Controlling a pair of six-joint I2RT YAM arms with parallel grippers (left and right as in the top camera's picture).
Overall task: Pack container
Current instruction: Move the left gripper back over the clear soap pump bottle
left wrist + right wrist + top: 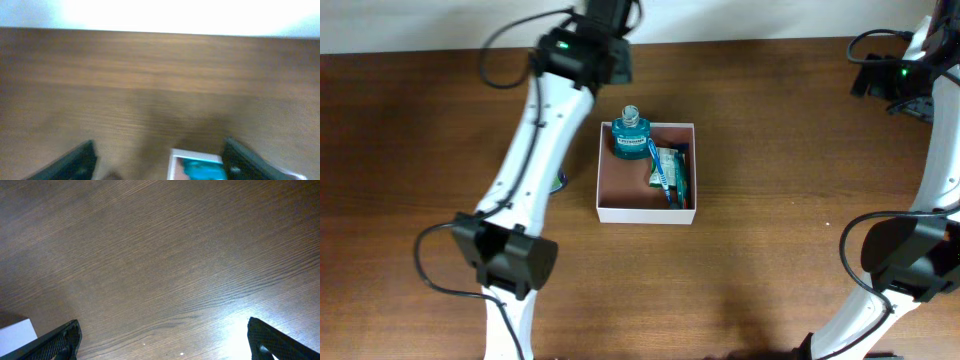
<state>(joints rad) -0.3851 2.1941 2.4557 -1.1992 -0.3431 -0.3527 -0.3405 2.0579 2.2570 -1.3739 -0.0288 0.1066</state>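
The container (625, 190) sits mid-table on the counter (770, 150), holding a teal bottle (631, 135). I judge it light, thin-walled and crushable; grip one wall's rim. My left hand (159, 162) and right hand (165, 340) stand open, empty.

container (625, 185) at centre of table (770, 150); bottle (631, 135) upright in its far left corner, packets (670, 168) along its right wall.

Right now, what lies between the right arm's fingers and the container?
Only bare wooden table, seen in the overhead view, lies between the right fingers and the container.
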